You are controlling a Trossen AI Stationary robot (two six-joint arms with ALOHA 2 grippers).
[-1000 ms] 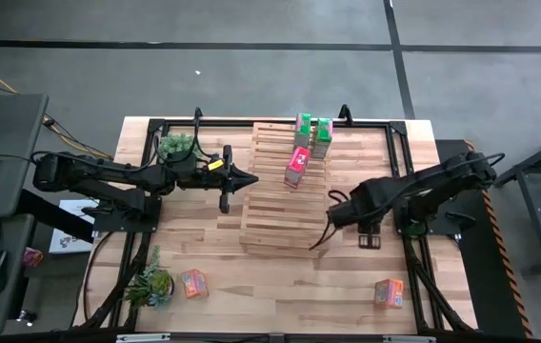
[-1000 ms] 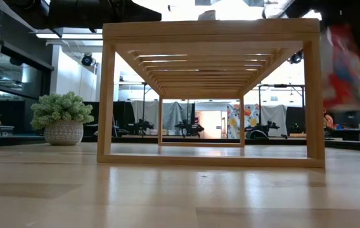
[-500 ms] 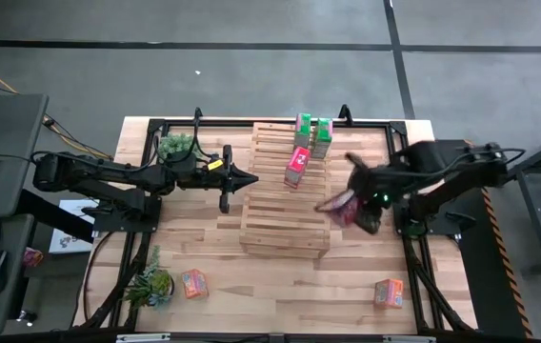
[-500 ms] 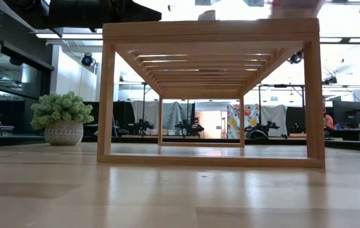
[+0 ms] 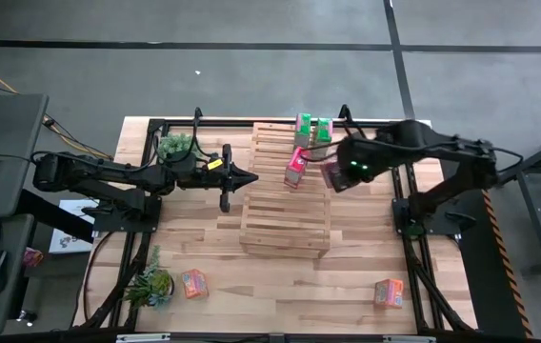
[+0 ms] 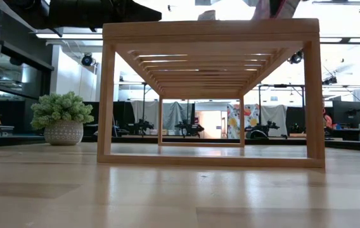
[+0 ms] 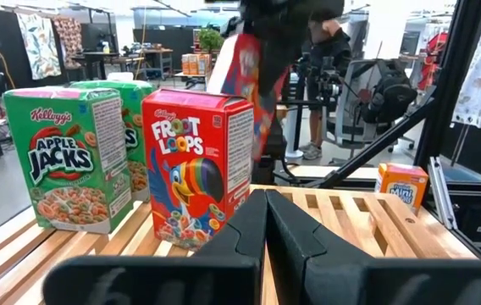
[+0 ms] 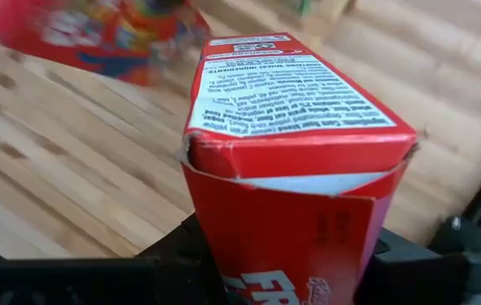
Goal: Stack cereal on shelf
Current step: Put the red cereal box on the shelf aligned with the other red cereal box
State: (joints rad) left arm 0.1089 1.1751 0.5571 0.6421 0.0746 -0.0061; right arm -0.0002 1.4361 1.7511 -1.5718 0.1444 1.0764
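Observation:
The shelf is a pale slatted rack in the middle of the table. On its far end stand two green cereal boxes and a red box, which the left wrist view shows as green boxes and a Froot Loops box. My right gripper is shut on a second red box above the shelf's right side, beside the standing red one. Two orange boxes lie on the table near its near edge. My left gripper waits, shut, at the shelf's left edge. My right gripper pinches the second red box between its two fingers, one on each side of the box's upper part. The box's printed narrow side faces the wrist camera. The box is lifted clear above the shelf's slats, as its bottom end shows.
A potted plant stands by the shelf's far left corner and another near the left orange box. Black frame rails run round the table's edges. Bare slats cover the shelf's near half.
My right gripper has risen from beside the shelf's near right corner, carrying the red box up. It then moved toward the table's far edge and a little left, until it was over the shelf's right side, next to the standing red box.

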